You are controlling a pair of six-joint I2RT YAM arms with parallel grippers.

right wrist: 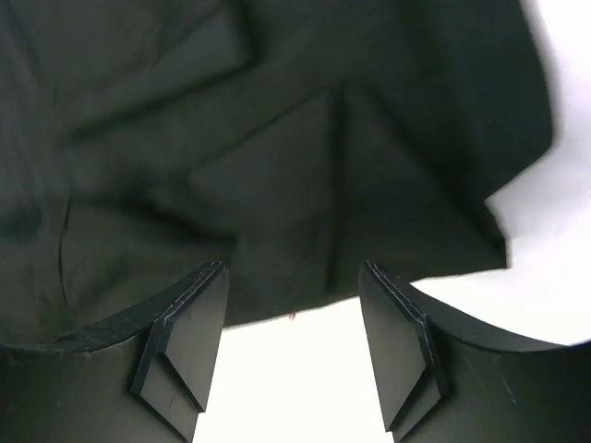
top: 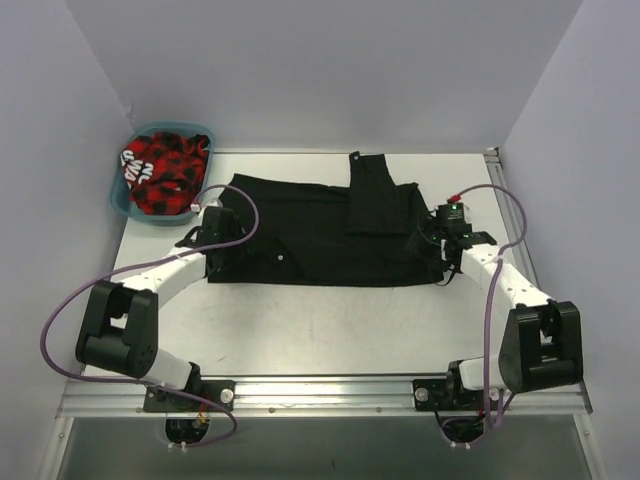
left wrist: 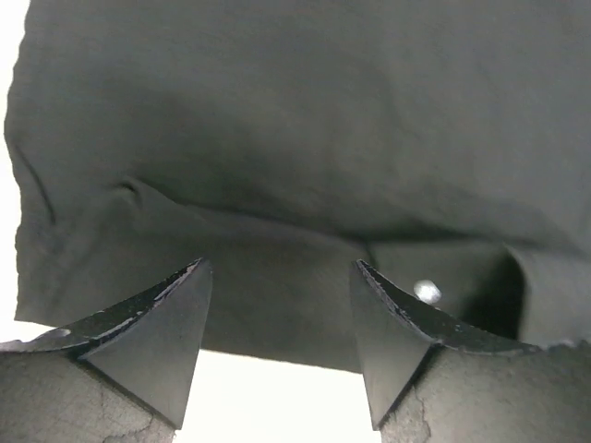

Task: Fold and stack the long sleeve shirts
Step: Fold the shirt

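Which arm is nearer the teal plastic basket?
Left. The left arm reaches the left edge of the black cloth shirt, beside the teal plastic basket; the right arm is at the shirt's opposite edge.

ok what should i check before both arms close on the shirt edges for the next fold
1. The left fingers are open: ok, nothing is pinched.
2. The black shirt has its edge across the left gap: ok in the left wrist view.
3. The right fingers are open: ok, and the shirt's edge runs across their gap too.
4. The sleeve is folded onto the body: ok, though its end pokes past the far edge.
5. Every layer sits within each pinch: cannot tell.
6. The cloth is flat at the right end: not ok, creases show in the right wrist view.
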